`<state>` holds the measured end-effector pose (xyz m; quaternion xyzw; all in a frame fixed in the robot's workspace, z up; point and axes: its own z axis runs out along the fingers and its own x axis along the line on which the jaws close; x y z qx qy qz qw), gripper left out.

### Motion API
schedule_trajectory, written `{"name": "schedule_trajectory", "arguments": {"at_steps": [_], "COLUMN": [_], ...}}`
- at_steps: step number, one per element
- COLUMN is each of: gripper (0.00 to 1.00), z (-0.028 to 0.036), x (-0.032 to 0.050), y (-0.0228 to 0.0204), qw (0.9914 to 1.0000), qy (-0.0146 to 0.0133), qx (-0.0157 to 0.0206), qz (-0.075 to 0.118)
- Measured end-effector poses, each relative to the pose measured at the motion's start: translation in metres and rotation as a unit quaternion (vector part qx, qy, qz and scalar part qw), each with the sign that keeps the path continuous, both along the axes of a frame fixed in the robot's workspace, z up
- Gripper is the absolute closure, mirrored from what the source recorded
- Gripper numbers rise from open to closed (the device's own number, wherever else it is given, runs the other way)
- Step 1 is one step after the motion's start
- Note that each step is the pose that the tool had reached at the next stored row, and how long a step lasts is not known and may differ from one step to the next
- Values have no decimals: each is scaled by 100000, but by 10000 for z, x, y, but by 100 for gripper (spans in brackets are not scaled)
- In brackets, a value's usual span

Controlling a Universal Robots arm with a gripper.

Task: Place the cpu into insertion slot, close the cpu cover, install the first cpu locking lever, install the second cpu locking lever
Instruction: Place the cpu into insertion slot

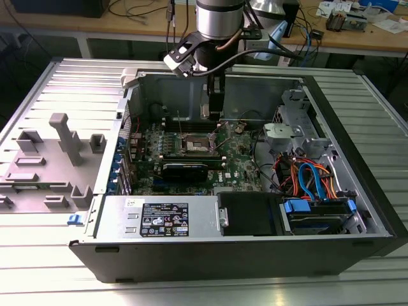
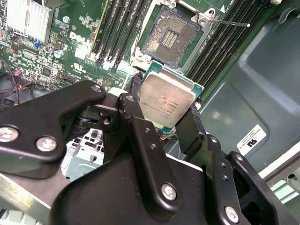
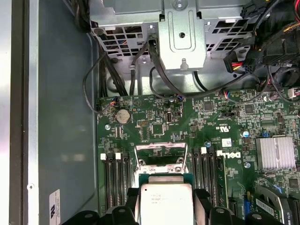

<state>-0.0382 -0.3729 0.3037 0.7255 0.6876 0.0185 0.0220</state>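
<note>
While the gripper (image 2: 161,119) clamps the cpu (image 2: 168,99) by two opp. edges, the chip hangs over the green board (image 2: 61,51), near the bare insertion slot (image 2: 171,40) but not touching it. In the first wrist view the cpu cover (image 3: 159,154) seems flipped up, though that's hard to confirm.

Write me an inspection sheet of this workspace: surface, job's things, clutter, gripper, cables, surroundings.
Surface: ribbed metal table bearing an open computer case.
Job's things: cpu held clear of the insertion slot, whose gold pin field lies bare; cpu cover swung open; one locking lever sticks out sideways.
Clutter: grey fixture on the table at the exterior view's left.
Gripper: gripper hangs inside the case, shut on the cpu's edges.
Cables: orange and blue cables in the case at the exterior view's right, apart from the slot.
Surroundings: workbench behind, with loose wires.
</note>
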Motion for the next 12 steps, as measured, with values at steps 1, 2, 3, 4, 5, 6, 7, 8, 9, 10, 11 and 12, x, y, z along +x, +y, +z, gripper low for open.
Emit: {"name": "schedule_trajectory", "arguments": {"at_steps": [1, 2, 3, 4, 5, 6, 7, 8, 9, 10, 11, 12], "gripper": [45, 45, 45, 45, 45, 45, 45, 45, 45, 45, 45, 45], "z": [0, 0, 0, 0, 0, 0, 0, 0, 0, 0, 0, 0], "x": [-2, -2, -2, -2, -3, -3, -3, -3, -3, -3, -3, -3], "y": [0, 0, 0, 0, 0, 0, 0, 0, 0, 0, 0, 0], "qw": [100000, 100000, 100000, 100000, 100000, 100000, 100000, 100000, 100000, 100000, 100000, 100000], "qy": [1, 0, 0, 1, 0, 3, 1, 1, 2, 1, 3, 1], "qx": [-3, -1, 0, 1, -1, -2, 1, -1, 3, -9, -17, -20], "qz": [0, -2, -2, 0, -1, 0, -1, -2, -3, 1, -2, 15]}}
